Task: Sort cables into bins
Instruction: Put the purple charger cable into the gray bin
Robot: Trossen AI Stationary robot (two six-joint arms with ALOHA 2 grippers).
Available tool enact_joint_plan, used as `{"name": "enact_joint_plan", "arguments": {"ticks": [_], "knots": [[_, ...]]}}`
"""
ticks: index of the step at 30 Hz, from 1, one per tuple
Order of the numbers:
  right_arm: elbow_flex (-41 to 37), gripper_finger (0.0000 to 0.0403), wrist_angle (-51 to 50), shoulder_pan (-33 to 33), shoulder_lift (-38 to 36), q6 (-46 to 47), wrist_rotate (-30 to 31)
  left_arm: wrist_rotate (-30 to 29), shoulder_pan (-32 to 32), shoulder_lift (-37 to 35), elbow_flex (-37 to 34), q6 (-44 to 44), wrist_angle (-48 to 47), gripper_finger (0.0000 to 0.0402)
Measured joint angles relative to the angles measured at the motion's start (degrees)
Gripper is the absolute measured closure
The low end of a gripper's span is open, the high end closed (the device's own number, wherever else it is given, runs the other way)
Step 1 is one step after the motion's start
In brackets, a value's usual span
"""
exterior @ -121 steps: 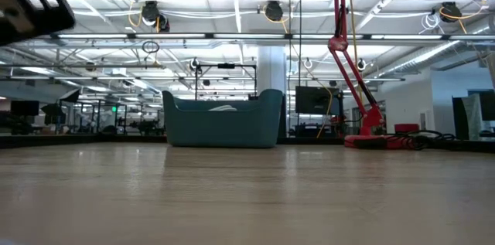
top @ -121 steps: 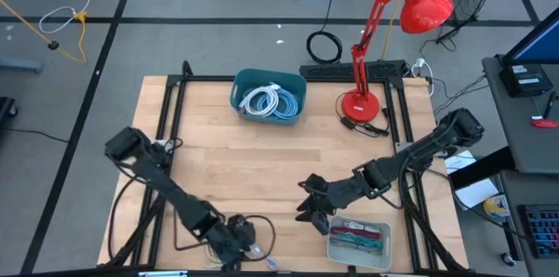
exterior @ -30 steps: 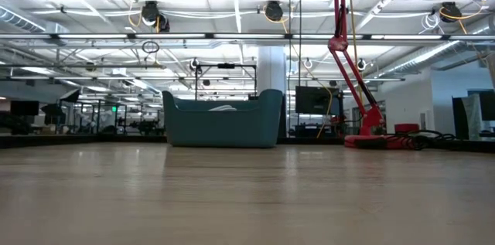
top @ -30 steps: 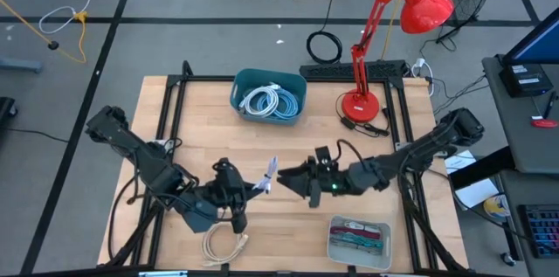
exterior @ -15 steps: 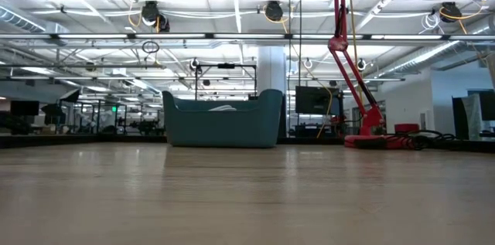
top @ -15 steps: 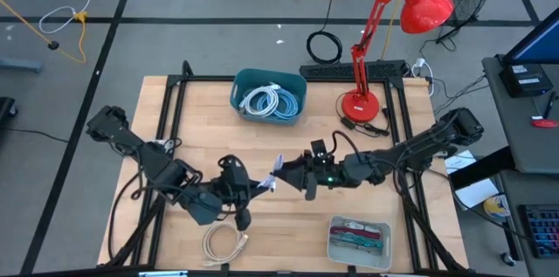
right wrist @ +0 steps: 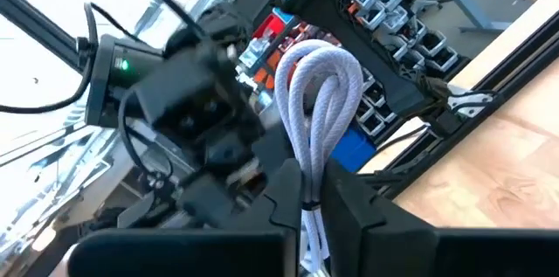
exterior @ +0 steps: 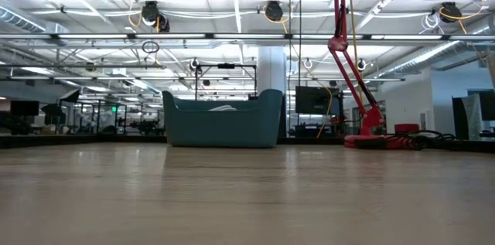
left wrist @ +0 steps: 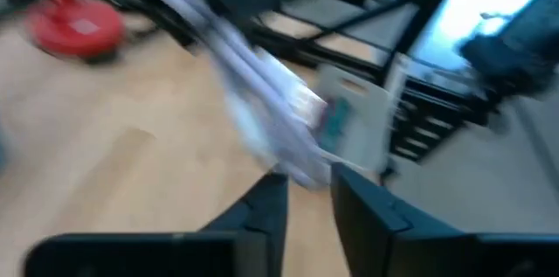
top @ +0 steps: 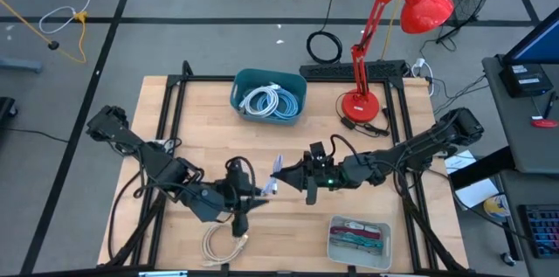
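A white cable bundle (top: 274, 176) hangs in the air above the table's middle, between my two grippers. My left gripper (top: 262, 191) is opening at one end of it. My right gripper (top: 281, 175) is shut on it from the other side. A beige coil (top: 222, 244) lies flat on the table near the front edge. The dark teal tub (top: 297, 102) stands at the far middle with white and light blue coils (top: 266, 100) inside. It also shows in the low view (exterior: 222, 119). The pale grey tray (top: 334, 244) at the front right holds maroon and teal pieces. My left gripper has the white bundle's end (left wrist: 295, 169) between its two fingertips; the picture is blurred and shows no more. The bundle runs away from the fingers, clear of the table. My right gripper pinches the white bundle (right wrist: 311, 191) between its two fingers, below its looped end (right wrist: 314, 72). The fingers come level from the table's right. The loop stands free beyond the fingertips, and the bundle is lifted clear.
A red desk lamp (top: 360, 102) stands at the far right, its head (top: 423, 2) beyond the table's far edge. It also shows in the low view (exterior: 352, 67). Black frame rails (top: 170, 111) border the table. Bare wood lies between the tub and the grippers.
My left gripper has carried the white bundle toward the table's far edge, clear of the table. My right gripper has come toward the table's left edge, met the bundle and taken hold of it.
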Motion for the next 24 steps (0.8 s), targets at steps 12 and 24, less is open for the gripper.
{"name": "enact_joint_plan", "arguments": {"ticks": [12,24], "knots": [[0.0,0.039,-5.7,0.0,-2.3,0.0,-12.5,-4.0,-8.2,0.0,0.0,-11.6,-5.0,0.0261],[0.0,0.0389,-29.7,1.2,-10.2,-1.8,-20.7,-7.1,-10.1,0.0,0.0,-17.0,-9.0,0.0259]]}}
